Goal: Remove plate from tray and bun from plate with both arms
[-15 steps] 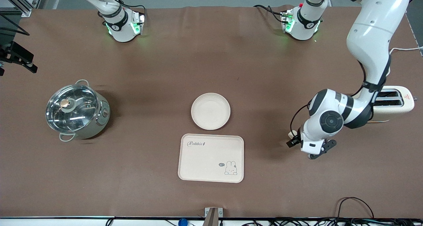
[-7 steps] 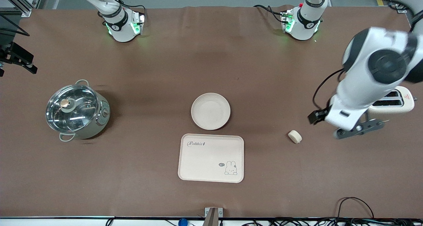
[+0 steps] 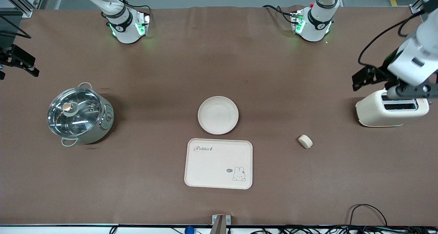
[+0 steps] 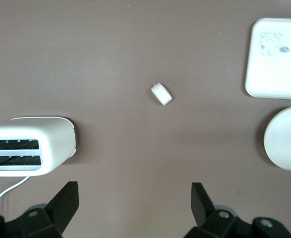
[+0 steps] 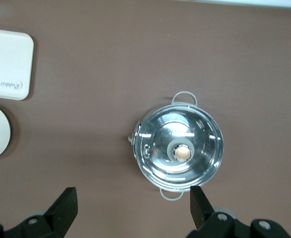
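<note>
The round plate (image 3: 218,115) sits bare on the brown table, just farther from the front camera than the rabbit tray (image 3: 219,164). The bun (image 3: 305,141) lies on the table toward the left arm's end, apart from both. My left gripper (image 3: 410,91) is up in the air over the toaster, open and empty. Its wrist view (image 4: 135,208) shows the bun (image 4: 161,93), tray (image 4: 276,57) and plate (image 4: 286,138) below. My right gripper (image 5: 130,213) is open and empty, high beside the pot, and shows at the left edge of the front view.
A steel pot with a glass lid (image 3: 79,115) stands toward the right arm's end. A cream toaster (image 3: 390,108) stands toward the left arm's end, under my left gripper. Cables lie along the table's front edge.
My left gripper was low at the bun a second ago. It has let the bun go on the table, risen and moved away to over the toaster. The right arm has not moved.
</note>
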Controlling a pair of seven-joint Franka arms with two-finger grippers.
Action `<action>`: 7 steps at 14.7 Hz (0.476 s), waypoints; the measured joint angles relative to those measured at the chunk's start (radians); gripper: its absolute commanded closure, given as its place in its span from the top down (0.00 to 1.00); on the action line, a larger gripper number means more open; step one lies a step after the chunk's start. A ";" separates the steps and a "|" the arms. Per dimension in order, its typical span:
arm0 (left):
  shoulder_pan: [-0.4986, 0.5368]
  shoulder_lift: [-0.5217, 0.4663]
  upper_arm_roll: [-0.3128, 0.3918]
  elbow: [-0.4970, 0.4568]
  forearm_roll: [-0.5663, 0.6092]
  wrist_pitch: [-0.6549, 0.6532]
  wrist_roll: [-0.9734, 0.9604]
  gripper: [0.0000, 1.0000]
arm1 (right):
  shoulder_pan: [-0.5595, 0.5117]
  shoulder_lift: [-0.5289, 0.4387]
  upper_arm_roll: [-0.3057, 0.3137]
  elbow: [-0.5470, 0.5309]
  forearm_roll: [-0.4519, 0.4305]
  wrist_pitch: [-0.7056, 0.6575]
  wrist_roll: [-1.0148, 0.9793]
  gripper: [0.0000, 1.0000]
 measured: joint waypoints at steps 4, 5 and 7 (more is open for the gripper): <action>-0.227 -0.152 0.273 -0.131 -0.065 -0.018 0.070 1.00 | -0.004 0.009 -0.008 0.000 -0.004 -0.013 0.002 1.00; -0.267 -0.189 0.321 -0.168 -0.069 -0.022 0.076 1.00 | -0.009 0.012 -0.013 0.000 -0.005 -0.014 0.002 1.00; -0.316 -0.252 0.375 -0.223 -0.070 -0.030 0.077 1.00 | -0.031 0.019 -0.021 0.000 -0.005 -0.015 0.002 1.00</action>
